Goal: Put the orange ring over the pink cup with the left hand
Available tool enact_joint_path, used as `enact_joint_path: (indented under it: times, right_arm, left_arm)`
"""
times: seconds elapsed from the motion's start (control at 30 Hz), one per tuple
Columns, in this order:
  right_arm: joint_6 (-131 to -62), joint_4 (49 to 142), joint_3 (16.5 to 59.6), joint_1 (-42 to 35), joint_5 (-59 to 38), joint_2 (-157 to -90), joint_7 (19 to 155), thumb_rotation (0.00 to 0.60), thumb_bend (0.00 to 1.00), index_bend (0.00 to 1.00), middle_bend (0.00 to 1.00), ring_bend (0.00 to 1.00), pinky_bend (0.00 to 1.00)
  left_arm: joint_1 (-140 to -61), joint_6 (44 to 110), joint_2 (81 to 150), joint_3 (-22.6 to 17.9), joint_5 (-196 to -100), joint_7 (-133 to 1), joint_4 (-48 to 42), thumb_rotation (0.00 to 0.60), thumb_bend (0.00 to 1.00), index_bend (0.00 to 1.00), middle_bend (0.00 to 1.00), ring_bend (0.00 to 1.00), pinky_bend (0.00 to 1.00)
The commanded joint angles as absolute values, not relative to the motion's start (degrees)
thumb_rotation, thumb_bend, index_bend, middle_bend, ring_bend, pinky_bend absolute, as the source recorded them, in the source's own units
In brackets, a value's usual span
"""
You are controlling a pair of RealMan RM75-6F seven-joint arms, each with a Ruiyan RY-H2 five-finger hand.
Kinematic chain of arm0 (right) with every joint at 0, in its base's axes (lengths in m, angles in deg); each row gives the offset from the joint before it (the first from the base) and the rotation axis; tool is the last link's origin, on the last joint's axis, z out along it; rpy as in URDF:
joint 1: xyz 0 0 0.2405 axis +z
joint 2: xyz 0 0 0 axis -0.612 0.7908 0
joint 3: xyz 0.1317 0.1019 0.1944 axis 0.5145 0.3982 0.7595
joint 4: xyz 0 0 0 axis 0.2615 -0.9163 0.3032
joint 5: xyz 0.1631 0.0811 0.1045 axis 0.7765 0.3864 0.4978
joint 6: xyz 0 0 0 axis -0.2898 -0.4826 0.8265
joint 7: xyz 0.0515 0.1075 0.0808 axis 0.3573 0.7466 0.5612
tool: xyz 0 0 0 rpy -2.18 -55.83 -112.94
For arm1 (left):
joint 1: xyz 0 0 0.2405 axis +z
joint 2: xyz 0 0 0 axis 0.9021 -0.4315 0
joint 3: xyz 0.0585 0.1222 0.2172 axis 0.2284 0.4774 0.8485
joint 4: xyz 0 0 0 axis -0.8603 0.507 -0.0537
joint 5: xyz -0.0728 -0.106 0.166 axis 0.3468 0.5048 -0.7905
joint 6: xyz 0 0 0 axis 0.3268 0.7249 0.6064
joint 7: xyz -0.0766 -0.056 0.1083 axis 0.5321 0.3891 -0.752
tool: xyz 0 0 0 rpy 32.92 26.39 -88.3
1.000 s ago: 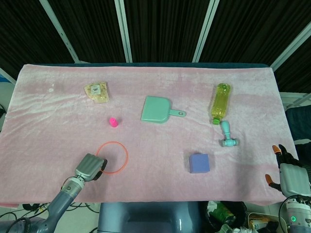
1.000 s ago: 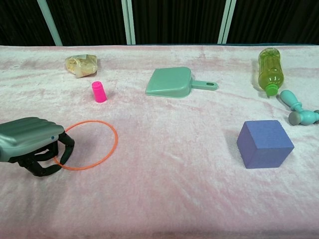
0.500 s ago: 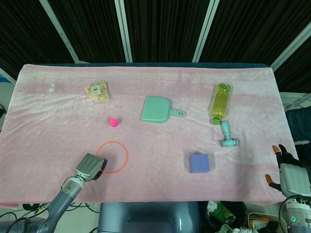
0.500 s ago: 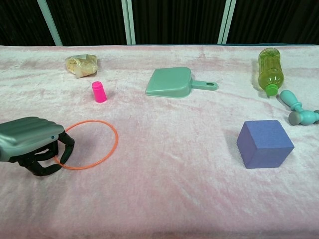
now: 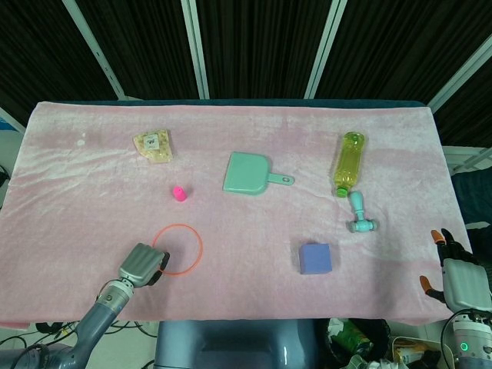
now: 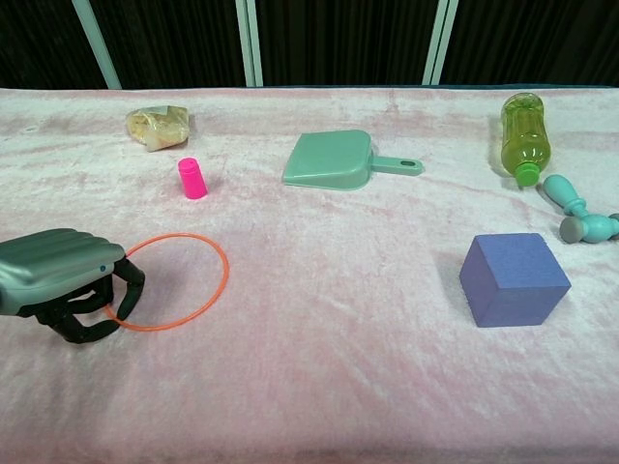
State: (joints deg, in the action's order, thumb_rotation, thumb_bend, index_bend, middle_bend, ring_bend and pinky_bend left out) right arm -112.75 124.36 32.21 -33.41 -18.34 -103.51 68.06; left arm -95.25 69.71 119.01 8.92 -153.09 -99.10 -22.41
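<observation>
Left hand (image 6: 58,280): grey-green shell, black fingers; wrist seemingly blue-grey.

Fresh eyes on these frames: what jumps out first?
The left hand, near the table's front-left edge, with its dark fingers curled at the near rim of the orange ring, which lies flat on the pink cloth. Next, the small pink cup standing upright behind the ring, apart from it. To the right, the purple cube sits alone.
</observation>
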Motion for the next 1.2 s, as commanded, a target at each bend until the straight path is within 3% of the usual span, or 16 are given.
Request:
enact_joint_path:
  times: [0.03, 0.87, 1.2]
  right_arm:
    - [-112.77, 124.36, 32.24, -33.41, -18.31, -103.51, 68.09, 0.600, 0.23, 0.06, 0.03, 0.13, 0.21]
    - [-112.79, 124.38, 32.24, -33.40, -18.30, -103.52, 68.04, 0.600, 0.23, 0.06, 0.03, 0.13, 0.22]
    - [-112.77, 124.46, 32.24, -33.41, -18.05, -103.59, 67.80, 0.600, 0.23, 0.06, 0.03, 0.13, 0.22]
  left_arm:
    - [-95.19, 69.90, 118.92, 8.78, -153.19, -98.77, -22.51, 0.600, 0.46, 0.64, 0.93, 0.94, 0.91]
    - [-95.90, 75.09, 113.08, 1.21, -156.05, -90.35, -29.74, 0.600, 0.46, 0.68, 0.95, 0.95, 0.91]
    - [-101.20, 72.45, 114.34, -5.92, -146.79, -94.50, -23.65, 0.600, 0.46, 0.68, 0.95, 0.95, 0.91]
